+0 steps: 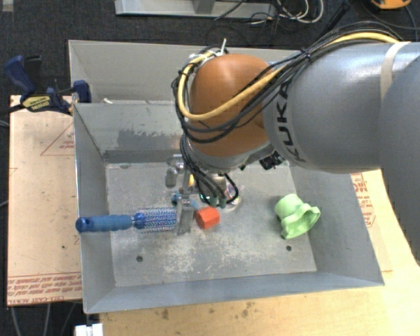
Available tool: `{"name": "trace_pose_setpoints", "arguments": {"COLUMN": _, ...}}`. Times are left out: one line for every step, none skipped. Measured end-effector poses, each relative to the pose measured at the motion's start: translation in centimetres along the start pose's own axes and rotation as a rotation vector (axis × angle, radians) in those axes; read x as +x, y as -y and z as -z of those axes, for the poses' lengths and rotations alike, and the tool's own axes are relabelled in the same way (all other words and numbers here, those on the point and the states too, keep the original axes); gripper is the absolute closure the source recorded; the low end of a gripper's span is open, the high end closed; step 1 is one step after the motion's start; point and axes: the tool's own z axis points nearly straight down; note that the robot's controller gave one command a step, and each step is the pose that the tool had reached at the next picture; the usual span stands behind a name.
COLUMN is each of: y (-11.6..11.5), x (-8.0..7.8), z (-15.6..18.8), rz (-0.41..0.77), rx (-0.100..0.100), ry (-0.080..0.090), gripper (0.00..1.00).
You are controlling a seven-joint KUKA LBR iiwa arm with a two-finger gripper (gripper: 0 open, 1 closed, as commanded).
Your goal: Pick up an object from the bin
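Note:
My gripper [185,212] hangs low over the bin's floor near its middle, under the arm's wrist. Its lower end sits right at the bristled end of a blue brush [136,222], which has its handle raised and pointing left, over the bin's left rim. A small orange block [207,218] rests on the floor just right of the gripper, close to it. Whether the gripper touches either thing is hidden by the wrist.
A light green curved plastic piece [296,215] lies at the right of the bin's floor, well apart from the gripper. The arm and its cables cover the back middle of the bin.

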Motion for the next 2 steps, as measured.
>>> {"name": "trace_pose_setpoints", "arguments": {"y": -1.0, "x": -1.3, "z": -13.3, "rz": 0.206, "rx": 0.000, "ry": 0.003, "gripper": 0.00}}
{"name": "trace_pose_setpoints", "arguments": {"y": -2.9, "x": -0.2, "z": -9.9, "rz": 0.322, "rx": -0.001, "ry": 0.010, "gripper": 0.00}}
